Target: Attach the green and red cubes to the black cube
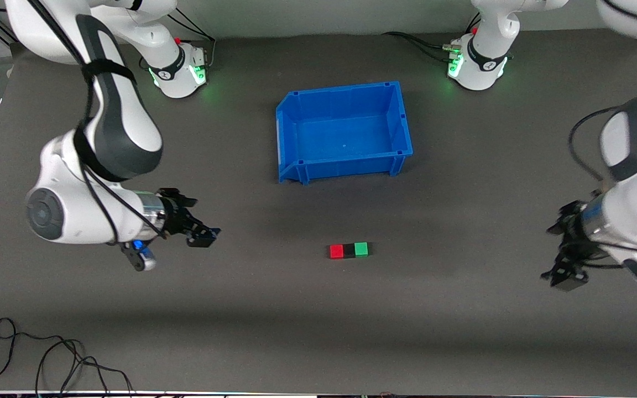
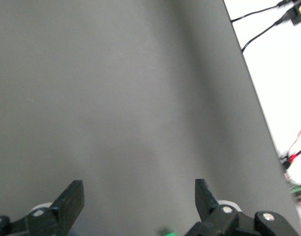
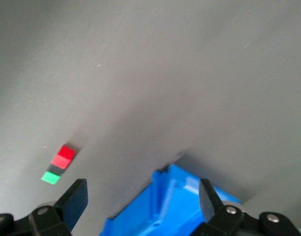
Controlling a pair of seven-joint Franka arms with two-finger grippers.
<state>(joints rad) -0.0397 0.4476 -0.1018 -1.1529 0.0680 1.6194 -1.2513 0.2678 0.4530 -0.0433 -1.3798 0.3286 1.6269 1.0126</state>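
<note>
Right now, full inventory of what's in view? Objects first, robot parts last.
red cube: 1, bright red, on the table nearer the front camera than the bin, touching the black cube on the right arm's side
black cube: 1, matte black, middle of the row, between red and green
green cube: 1, bright green, touching the black cube on the left arm's side
blue bin: 1, blue, open top, nothing seen inside, mid-table nearer the robot bases
loose cable: 1, black, on the table at the edge nearest the front camera, right arm's end
table: 1, dark grey
right claw: 1, black, open, holding nothing, over bare table at the right arm's end
left claw: 1, black, open, holding nothing, over bare table at the left arm's end
</note>
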